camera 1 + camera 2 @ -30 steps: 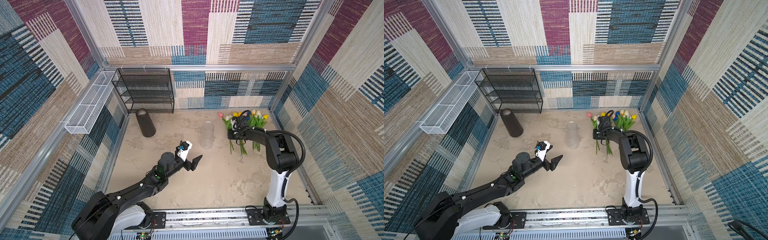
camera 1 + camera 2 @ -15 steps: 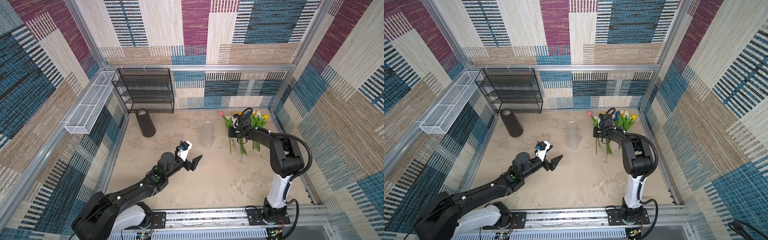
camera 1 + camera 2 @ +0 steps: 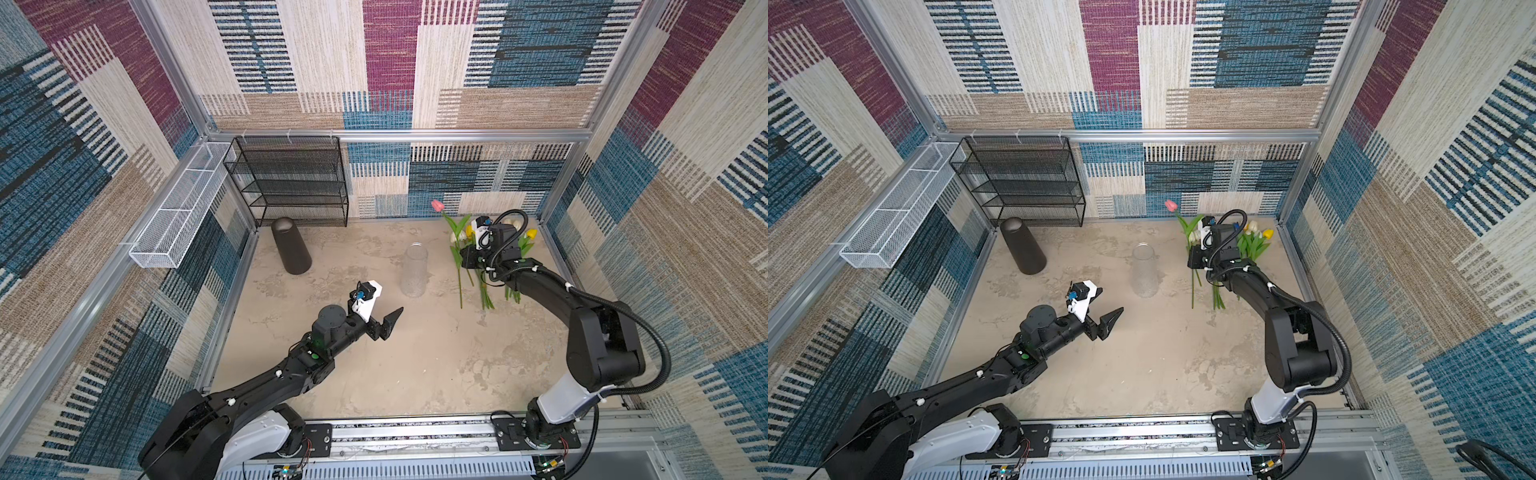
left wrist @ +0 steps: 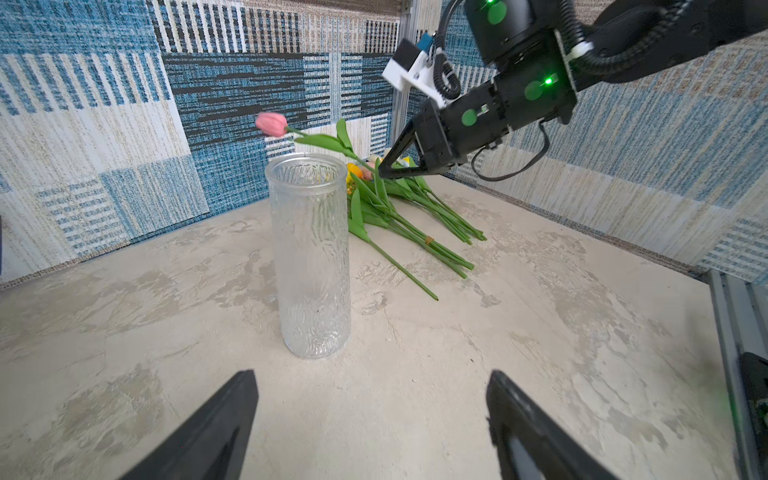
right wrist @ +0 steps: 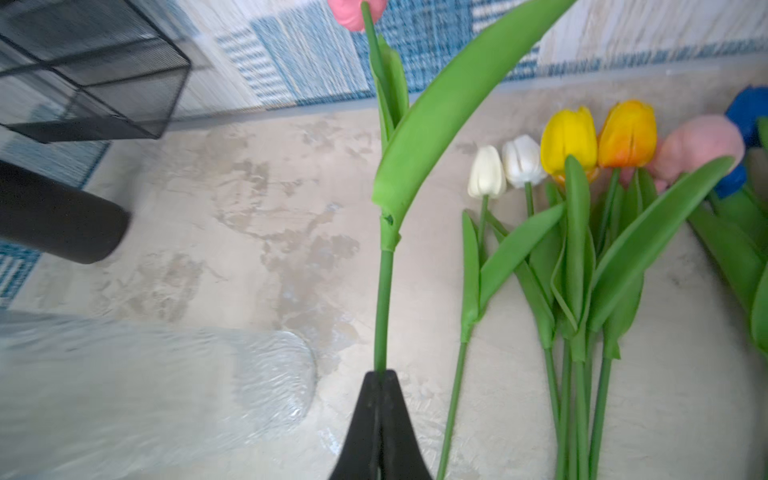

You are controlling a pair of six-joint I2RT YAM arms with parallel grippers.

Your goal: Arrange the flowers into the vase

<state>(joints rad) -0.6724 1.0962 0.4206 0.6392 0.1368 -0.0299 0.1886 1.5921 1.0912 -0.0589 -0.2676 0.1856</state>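
Note:
The clear ribbed glass vase stands upright mid-table, nothing in it. Just right of it my right gripper is shut on the green stem of a pink tulip. That stem is tilted up off the table, its pink head raised toward the back wall. The other flowers lie in a bunch on the table, heads white, yellow, orange, pink and blue. My left gripper hovers open in front of the vase, holding nothing.
A black cylinder stands at the back left in front of a black mesh shelf rack. A white wire basket hangs on the left wall. The bunch lies close to the right wall's rail.
My right gripper has finished closing on the pink tulip's stem and lifted it, so the pink head has risen away from the bunch. The left arm has not moved.

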